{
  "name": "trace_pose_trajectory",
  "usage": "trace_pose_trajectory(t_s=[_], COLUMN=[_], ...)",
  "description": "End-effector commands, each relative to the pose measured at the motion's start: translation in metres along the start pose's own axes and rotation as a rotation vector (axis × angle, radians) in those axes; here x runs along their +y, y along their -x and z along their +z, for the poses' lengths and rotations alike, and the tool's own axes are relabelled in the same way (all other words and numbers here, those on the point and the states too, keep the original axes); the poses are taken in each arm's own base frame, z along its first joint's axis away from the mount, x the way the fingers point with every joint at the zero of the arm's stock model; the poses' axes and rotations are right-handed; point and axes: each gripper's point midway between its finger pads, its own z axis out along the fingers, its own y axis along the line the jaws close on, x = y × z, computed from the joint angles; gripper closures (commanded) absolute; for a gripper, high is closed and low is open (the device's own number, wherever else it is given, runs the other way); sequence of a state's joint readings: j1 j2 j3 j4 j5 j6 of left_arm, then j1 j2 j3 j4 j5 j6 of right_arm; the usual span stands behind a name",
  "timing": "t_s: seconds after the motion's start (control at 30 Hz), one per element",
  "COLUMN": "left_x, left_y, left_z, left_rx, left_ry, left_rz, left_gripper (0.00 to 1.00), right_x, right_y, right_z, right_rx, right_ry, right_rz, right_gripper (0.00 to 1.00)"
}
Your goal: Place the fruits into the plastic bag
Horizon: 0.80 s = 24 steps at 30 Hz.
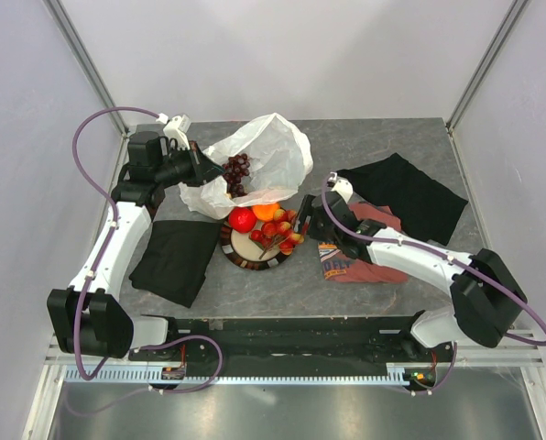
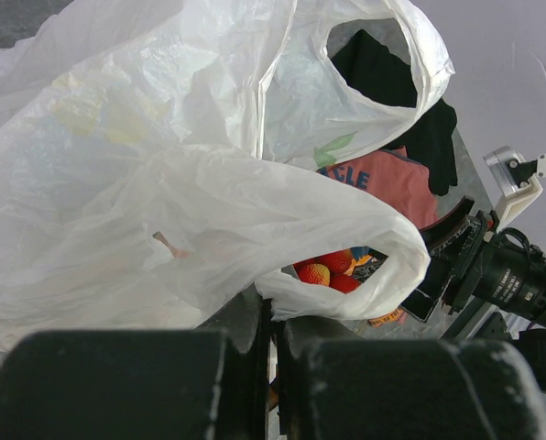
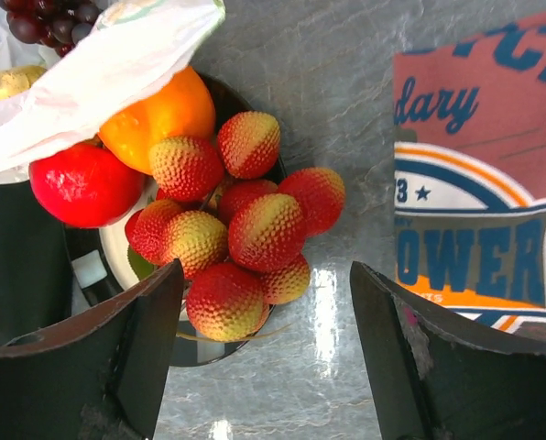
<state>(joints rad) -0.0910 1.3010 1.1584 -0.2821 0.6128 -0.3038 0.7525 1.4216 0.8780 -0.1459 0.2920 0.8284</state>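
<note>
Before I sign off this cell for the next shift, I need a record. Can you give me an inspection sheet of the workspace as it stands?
Surface: grey mottled table; no spills seen.
Job's things: plastic bag open, grape bunch inside; red apple, orange and small red-yellow fruits on the plate.
Clutter: black cloth left of the plate; second black cloth and red T-shirt on the right.
Grippers: left gripper shut on the bag's edge; right gripper open above the small fruits.
Cables: purple cables arc off both arms, clear of the fruit.
Surroundings: pale walls, metal frame posts; nothing else seen.
</note>
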Motion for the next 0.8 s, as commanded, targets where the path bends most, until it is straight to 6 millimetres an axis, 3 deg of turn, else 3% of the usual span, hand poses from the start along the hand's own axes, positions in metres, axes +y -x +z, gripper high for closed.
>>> trace_pose_trajectory(t_s=[0.0,0.2,0.77], left_x=[-0.010,-0.009,-0.010], left_y=[0.015,0.014,0.014], left_z=[-0.003,-0.003,-0.003], left_rx=[-0.033,-0.030,-0.028], left_ry=[-0.031,-0.032,-0.038], left_rz=[-0.002,-0.006,-0.012], left_gripper=[0.98,0.98,0.98], right_x=[0.009,0.015,0.033], right_y=[-0.007,-0.022,-0.030], right_z=[0.005,0.011,0.015], right_rx=[0.014,0.060,0.099], right_ry=[0.043,0.089,0.174], right_rz=[0.110,0.150,0.190], right_gripper=[0.20,0.23,0.30])
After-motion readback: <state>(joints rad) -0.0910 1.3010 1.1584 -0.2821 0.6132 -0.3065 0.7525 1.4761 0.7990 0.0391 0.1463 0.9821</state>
